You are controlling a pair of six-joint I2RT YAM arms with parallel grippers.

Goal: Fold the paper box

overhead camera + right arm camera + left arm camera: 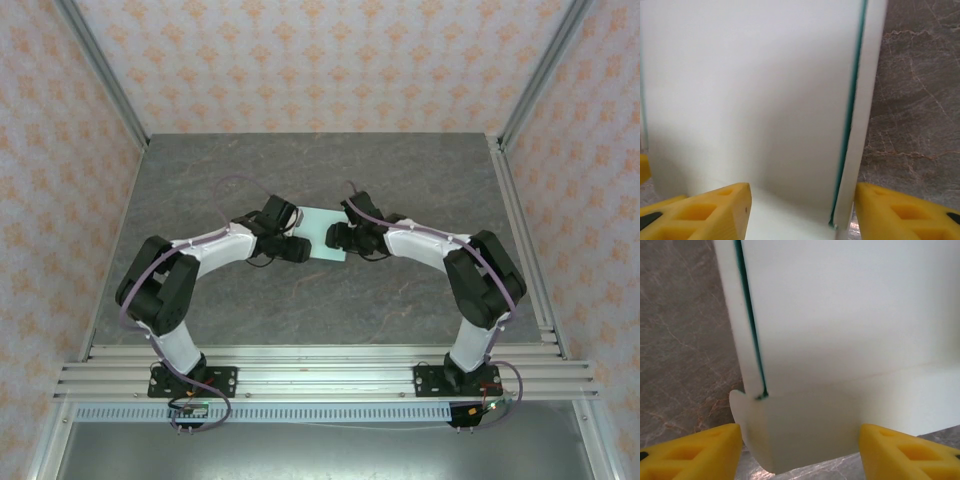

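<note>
The left fingers (695, 452) stand apart, at the left corner of a long flap of the paper box (840, 315). Only the left one's inner face sits right at a flap edge. Whether they squeeze the card or merely stand over it, I cannot tell. The right fingers (705, 212) are likewise spread at the opposite end, over the right corner of a broad pale panel, with the right-hand one just beside a folded edge. Here too contact is uncertain. A narrow side strip (732, 315) stands against the main panel in the left wrist view, with a thin dark-green seam between them and a rounded tab (736, 405) poking out at its foot. This suggests a wall has been turned up but not tucked. Seen from above, the box lies on the grey table (420, 170) near its middle, directly between the two wrists. The left arm (200, 250) and right arm (440, 245) curve in from either side to meet it end-on. Working from opposite ends probably lets one pair steady the light card while the other bends a flap, since thin card could otherwise slide or spring back flat. The fold looks partway done, and the end flaps seem to need closing next.
</note>
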